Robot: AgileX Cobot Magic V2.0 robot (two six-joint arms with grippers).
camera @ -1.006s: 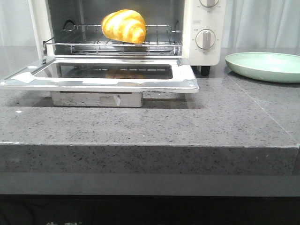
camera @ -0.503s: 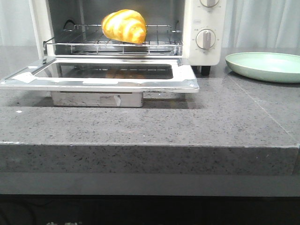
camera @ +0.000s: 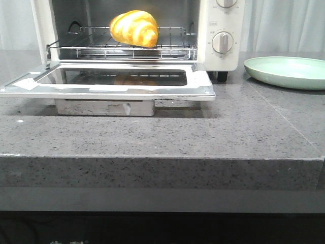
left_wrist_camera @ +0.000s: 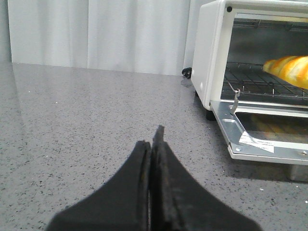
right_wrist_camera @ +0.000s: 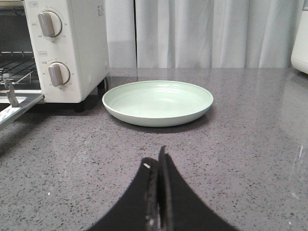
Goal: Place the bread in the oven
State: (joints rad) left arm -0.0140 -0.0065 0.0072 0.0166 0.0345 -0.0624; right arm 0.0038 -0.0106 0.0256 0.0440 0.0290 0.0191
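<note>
The golden striped bread [camera: 134, 28] lies on the wire rack inside the cream-white oven [camera: 221, 56], whose glass door [camera: 109, 81] hangs open and flat. The left wrist view shows the bread [left_wrist_camera: 288, 70] on the rack too. My left gripper [left_wrist_camera: 151, 139] is shut and empty, low over the counter, well to the left of the oven [left_wrist_camera: 209, 53]. Over the counter in front of the plate, my right gripper [right_wrist_camera: 156, 161] is shut with nothing in it. Neither gripper shows in the front view.
A pale green plate [camera: 285, 71] sits empty to the right of the oven, also in the right wrist view [right_wrist_camera: 158, 102]. The open door juts toward the counter's front edge [camera: 162, 158]. A white appliance corner [right_wrist_camera: 301, 38] stands at the far right.
</note>
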